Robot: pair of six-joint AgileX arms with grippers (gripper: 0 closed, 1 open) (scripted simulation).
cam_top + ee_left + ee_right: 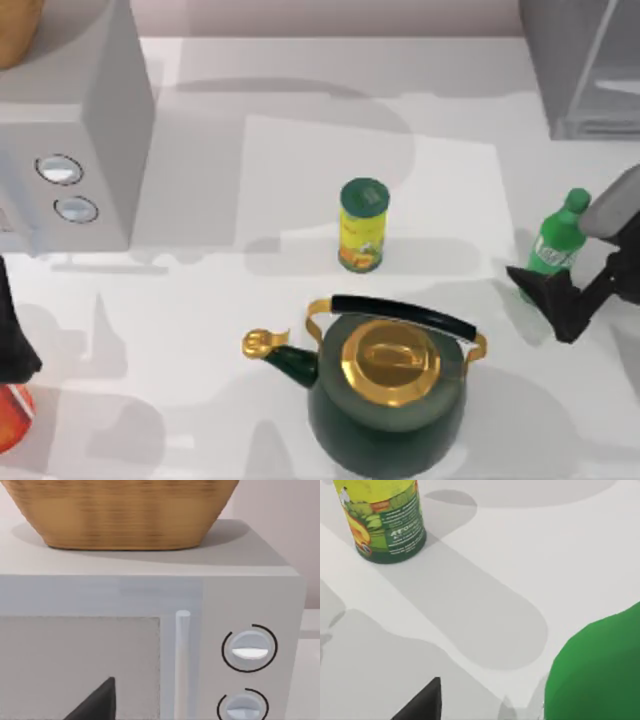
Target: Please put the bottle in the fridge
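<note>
1. At the far right corner of the white table (300, 90) stands the fridge (585, 65), a large plain grey box-shaped cabinet with a paler glassy door panel; whether that door is open cannot be told.
2. Along the far left edge sits a grey box-shaped appliance with two round dials (75, 130), and a woven tan basket (125, 510) rests on its top.
3. Near the front edge, about midway, is a dark green kettle with a gold lid and black handle (390, 400).
4. Toward the middle of the table stands a yellow can with a green lid (363, 225), well apart from the bottle.
5. Close to the right edge stands the bottle (556, 240), small, translucent green plastic, with a green screw cap and white-green label, upright on the table.
6. The right gripper (548, 292) is just beside the bottle's lower body. Its dark fingers look spread and nothing is clamped yet.
7. The left gripper (10, 350) is parked at the left edge, facing the dialled box; its fingers cannot be judged.
8. Likely handling: the bottle is light, smooth and somewhat squashy, and easily tipped. A firm hold around the labelled mid-body seems safest.
</note>
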